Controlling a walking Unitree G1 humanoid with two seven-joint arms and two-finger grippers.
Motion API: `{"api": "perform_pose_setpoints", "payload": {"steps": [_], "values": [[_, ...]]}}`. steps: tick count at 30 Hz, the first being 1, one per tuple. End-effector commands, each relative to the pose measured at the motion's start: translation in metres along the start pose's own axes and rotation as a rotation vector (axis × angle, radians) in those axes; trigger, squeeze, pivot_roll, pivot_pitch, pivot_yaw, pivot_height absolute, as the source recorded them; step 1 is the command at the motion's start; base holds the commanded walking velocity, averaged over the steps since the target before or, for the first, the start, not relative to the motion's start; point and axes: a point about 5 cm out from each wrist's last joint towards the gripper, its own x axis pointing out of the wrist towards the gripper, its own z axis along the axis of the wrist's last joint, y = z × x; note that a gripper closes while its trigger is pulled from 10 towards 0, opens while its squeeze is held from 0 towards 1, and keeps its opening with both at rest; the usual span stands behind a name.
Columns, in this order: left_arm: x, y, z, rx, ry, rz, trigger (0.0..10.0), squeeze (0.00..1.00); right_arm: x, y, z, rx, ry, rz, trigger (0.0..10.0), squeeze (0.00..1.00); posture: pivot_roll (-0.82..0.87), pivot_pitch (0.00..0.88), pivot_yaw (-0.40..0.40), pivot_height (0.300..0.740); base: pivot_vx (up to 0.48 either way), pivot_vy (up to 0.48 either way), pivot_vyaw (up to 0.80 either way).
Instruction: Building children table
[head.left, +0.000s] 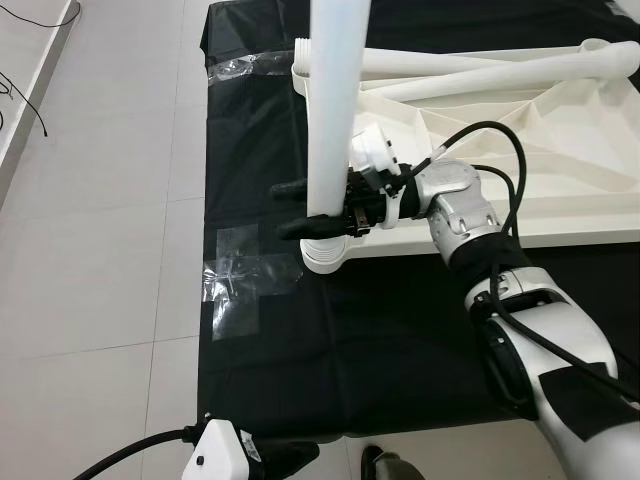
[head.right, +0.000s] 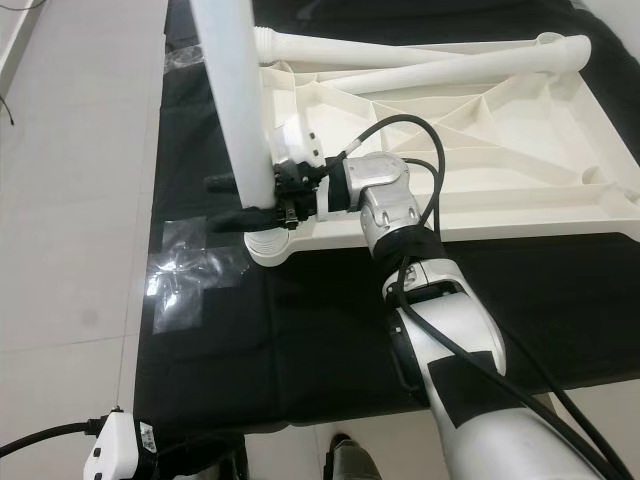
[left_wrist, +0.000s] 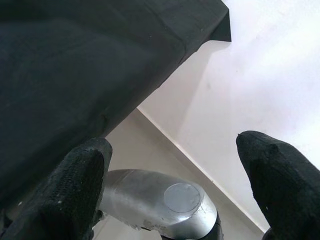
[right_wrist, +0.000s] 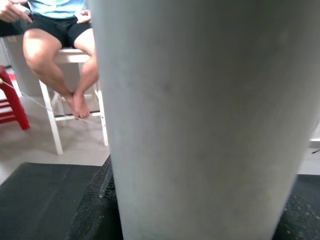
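Currently the right gripper (head.left: 312, 210) clamps its fingers around the upright white table leg (head.left: 335, 100), seated in the upturned tabletop's (head.left: 560, 150) seven-o'clock corner socket (head.left: 325, 258), where sideways tilt could cross-thread it, while the left gripper (left_wrist: 175, 175) hangs open, empty.

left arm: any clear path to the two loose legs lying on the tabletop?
Probably not as it stands. The left gripper hangs low at the near edge of the black mat, open; the loose legs lie at the far side, past the upright leg and the right gripper on it.
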Motion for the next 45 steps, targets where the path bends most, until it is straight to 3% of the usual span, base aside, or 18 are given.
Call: {"api": "perform_pose_setpoints", "payload": {"steps": [1, 3, 5, 7, 9, 13, 19, 22, 23, 26, 27, 31, 33, 34, 36, 45], "values": [[0.002, -0.003, -0.001, -0.012, 0.005, -0.007, 10.0, 0.0, 0.002, 0.029, -0.06, 0.176, 0.199, 0.011, 10.0, 0.0, 0.11, 0.365, -0.01, 0.74, 0.0, 0.0, 0.0], [0.002, -0.003, -0.001, -0.012, 0.005, -0.007, 10.0, 0.0, 0.002, 0.029, -0.06, 0.176, 0.199, 0.011, 10.0, 0.0, 0.11, 0.365, -0.01, 0.74, 0.0, 0.0, 0.0], [0.006, 0.001, 0.0, -0.001, -0.009, -0.004, 10.0, 0.0, -0.005, 0.031, -0.073, 0.24, 0.231, -0.12, 10.0, 0.0, 0.09, 0.343, -0.021, 0.74, 0.0, 0.0, 0.0], [0.006, 0.001, 0.0, -0.001, -0.009, -0.004, 10.0, 0.0, -0.005, 0.031, -0.073, 0.24, 0.231, -0.12, 10.0, 0.0, 0.09, 0.343, -0.021, 0.74, 0.0, 0.0, 0.0], [0.012, 0.011, 0.003, 0.015, -0.043, 0.028, 10.0, 0.0, -0.01, 0.03, -0.081, 0.302, 0.226, -0.262, 10.0, 0.0, 0.07, 0.301, -0.03, 0.74, 0.0, 0.0, 0.0], [0.012, 0.026, 0.01, 0.052, -0.096, 0.11, 10.0, 0.0, -0.014, 0.03, -0.088, 0.359, 0.208, -0.406, 10.0, 0.0, 0.07, 0.288, -0.033, 0.74, 0.0, 0.0, 0.0], [0.011, 0.032, 0.012, 0.079, -0.102, 0.142, 10.0, 0.0, -0.017, 0.03, -0.092, 0.385, 0.213, -0.465, 10.0, 0.0, 0.07, 0.275, -0.036, 0.74, 0.0, 0.0, 0.0], [0.007, 0.043, 0.015, 0.14, -0.087, 0.192, 10.0, 0.0, -0.021, 0.029, -0.101, 0.467, 0.238, -0.644, 10.0, 0.0, 0.07, 0.25, -0.048, 0.74, 0.0, 0.0, 0.0], [0.006, 0.049, 0.017, 0.166, -0.085, 0.211, 10.0, 0.0, -0.018, 0.03, -0.106, 0.512, 0.24, -0.746, 10.0, 0.0, 0.07, 0.242, -0.054, 0.74, 0.0, 0.0, 0.0], [0.007, 0.053, 0.02, 0.185, -0.092, 0.222, 10.0, 0.0, -0.01, 0.036, -0.109, 0.542, 0.231, -0.838, 10.0, 0.0, 0.07, 0.235, -0.057, 0.74, 0.0, 0.0, 0.0], [0.008, 0.056, 0.023, 0.198, -0.098, 0.228, 10.0, 0.0, 0.0, 0.044, -0.11, 0.568, 0.217, -0.933, 10.0, 0.0, 0.07, 0.233, -0.059, 0.74, 0.0, 0.0, 0.0], [0.008, 0.058, 0.024, 0.206, -0.103, 0.23, 10.0, 0.0, 0.008, 0.053, -0.11, 0.593, 0.208, -0.993, 10.0, 0.0, 0.07, 0.231, -0.059, 0.74, 0.0, 0.0, 0.0], [0.011, 0.064, 0.032, 0.239, -0.119, 0.232, 10.0, 0.0, 0.048, 0.092, -0.105, 0.626, 0.188, -1.112, 10.0, 0.0, 0.06, 0.219, -0.044, 0.74, 0.0, 0.0, 0.0], [0.011, 0.067, 0.034, 0.252, -0.126, 0.232, 10.0, 0.0, 0.057, 0.103, -0.101, 0.625, 0.185, -1.153, 10.0, 0.0, 0.06, 0.218, -0.042, 0.74, 0.0, 0.0, 0.0], [0.012, 0.069, 0.037, 0.267, -0.131, 0.231, 10.0, 0.0, 0.063, 0.11, -0.101, 0.623, 0.192, -1.186, 10.0, 0.0, 0.06, 0.212, -0.036, 0.74, 0.0, 0.0, 0.0], [0.012, 0.08, 0.056, 0.351, -0.166, 0.24, 10.0, 0.0, 0.061, 0.108, -0.098, 0.614, 0.243, -1.364, 10.0, 0.0, 0.07, 0.196, -0.041, 0.74, 0.0, 0.0, 0.0]]}}
